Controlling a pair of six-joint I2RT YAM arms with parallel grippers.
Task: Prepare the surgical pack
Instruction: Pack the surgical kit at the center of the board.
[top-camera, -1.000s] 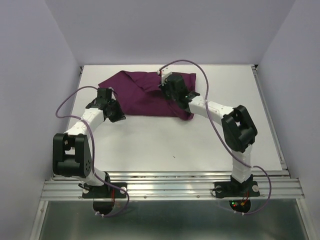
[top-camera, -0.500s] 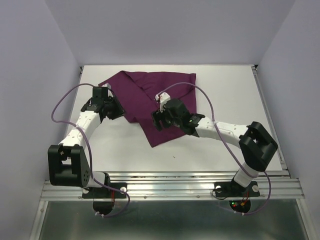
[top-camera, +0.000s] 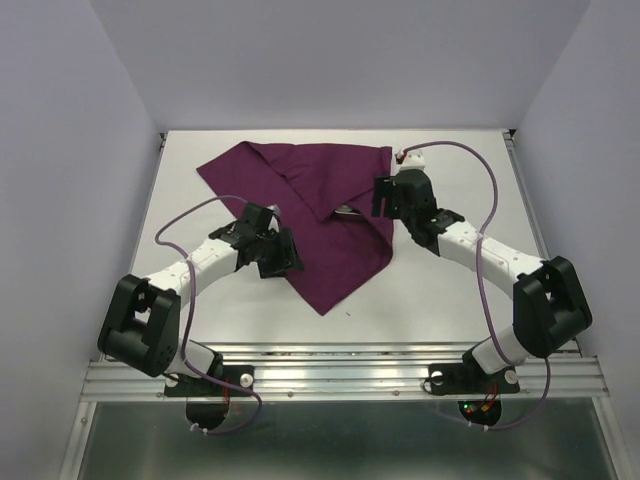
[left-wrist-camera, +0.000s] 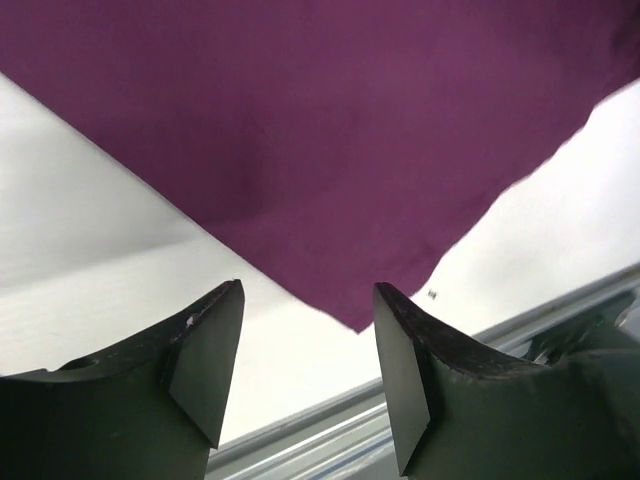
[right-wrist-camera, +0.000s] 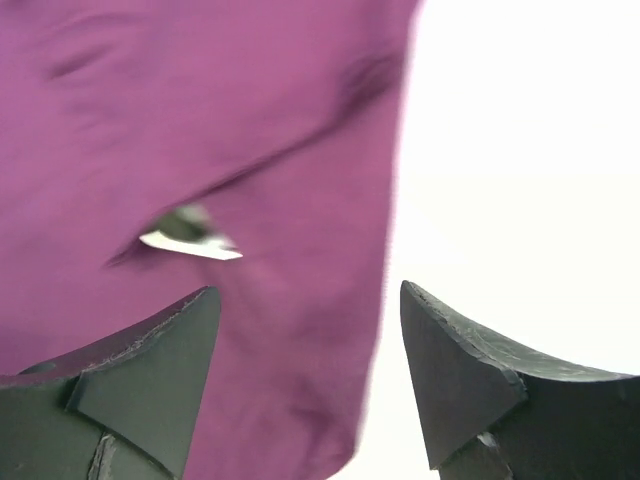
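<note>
Cloth wrap (top-camera: 335, 262): matt deep-purple woven fabric, soft creases. Table (top-camera: 450, 300): smooth white, matt. Rail (top-camera: 340, 375) at 6 o'clock: bare ribbed metal, dull shine. Left gripper (left-wrist-camera: 308, 300) and right gripper (right-wrist-camera: 308, 290): matt black plastic fingers, lightly scuffed edges. Cable (top-camera: 480, 165): smooth purple sheath.

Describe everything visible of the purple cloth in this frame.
The large deep-purple cloth wrap is soft, matte fabric, lying loosely on the white table toward its far side, one pointed corner aimed at the near edge. A flap is folded diagonally across its middle, leaving a small gap where something pale shows beneath, unidentifiable. The left gripper and right gripper hang at its edges with open jaws; neither grips it.
</note>
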